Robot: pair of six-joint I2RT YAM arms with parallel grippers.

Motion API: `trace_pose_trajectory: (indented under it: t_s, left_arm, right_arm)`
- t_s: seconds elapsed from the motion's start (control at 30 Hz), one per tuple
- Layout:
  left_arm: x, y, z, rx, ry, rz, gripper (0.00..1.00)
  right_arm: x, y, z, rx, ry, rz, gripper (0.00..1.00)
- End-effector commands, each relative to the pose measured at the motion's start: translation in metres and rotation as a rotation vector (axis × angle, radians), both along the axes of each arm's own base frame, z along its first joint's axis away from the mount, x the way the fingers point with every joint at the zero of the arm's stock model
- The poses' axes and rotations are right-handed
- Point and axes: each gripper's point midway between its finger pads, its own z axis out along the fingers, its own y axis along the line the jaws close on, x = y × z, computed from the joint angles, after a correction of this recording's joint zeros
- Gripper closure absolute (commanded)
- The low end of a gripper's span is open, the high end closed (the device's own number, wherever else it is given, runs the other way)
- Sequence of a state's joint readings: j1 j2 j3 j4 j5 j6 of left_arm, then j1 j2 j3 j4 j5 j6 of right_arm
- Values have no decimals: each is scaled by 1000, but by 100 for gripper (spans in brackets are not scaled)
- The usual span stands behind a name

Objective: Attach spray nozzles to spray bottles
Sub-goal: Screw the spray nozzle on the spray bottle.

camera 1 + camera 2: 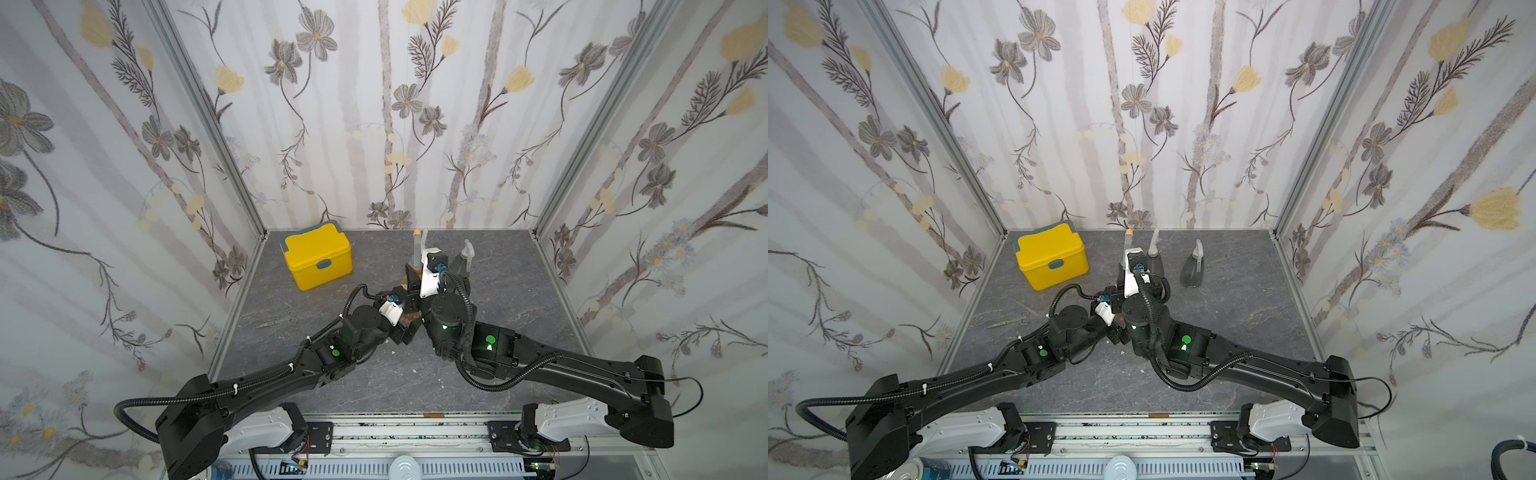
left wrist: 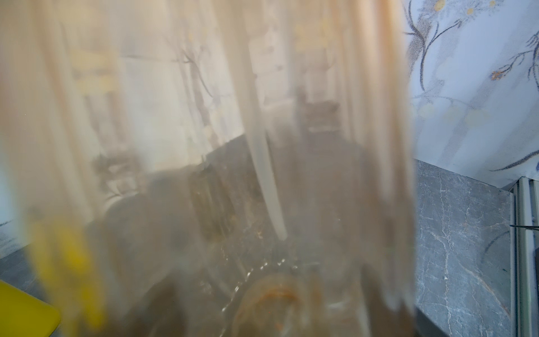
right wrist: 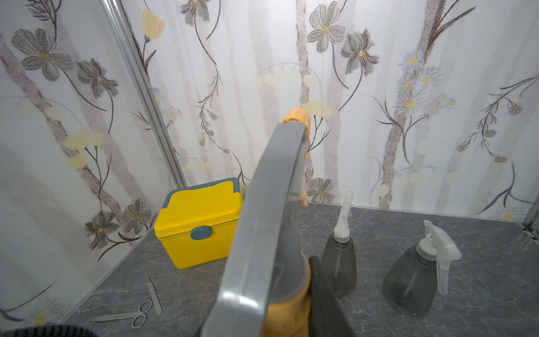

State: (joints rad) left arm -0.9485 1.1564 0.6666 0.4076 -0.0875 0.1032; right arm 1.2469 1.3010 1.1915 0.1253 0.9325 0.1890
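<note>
Left arm point(image 1: 270, 378), right arm point(image 1: 582, 365): black links, white base housings point(image 1: 257, 428), green status lights point(image 1: 490, 338), corrugated black cable conduit point(image 1: 137, 405), white zip ties point(image 1: 235, 389), white wrist camera mounts point(image 1: 428, 282).

The orange spray nozzle point(image 3: 271, 233), grey-topped, rises right at the end effector, a dark finger point(image 3: 322, 291) against its collar. Farther ahead stand two grey spray bottles point(image 3: 339, 262) point(image 3: 408, 286) wearing clear nozzles point(image 3: 344, 216), a yellow box point(image 3: 201, 224) and scissors point(image 3: 131, 315).
</note>
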Motion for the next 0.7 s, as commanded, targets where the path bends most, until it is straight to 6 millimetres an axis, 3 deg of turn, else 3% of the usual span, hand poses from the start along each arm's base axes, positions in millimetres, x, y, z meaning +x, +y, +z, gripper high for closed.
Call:
trace_pose_trajectory:
  t_s: [0.0,0.43,0.67]
  left_arm:
    - [-3,-2,75,-215,-196,-15,24]
    - [-2,-3,75,-208,-200,-16,24]
    - [-6,-7,73,-202,-191,-48,24]
  right_arm:
    - [-10,9,-27,-150,49,78,71]
    - [-29,2,-14,-156,54,172,52]
    - [-58,-9,-4,-160,49,488,50]
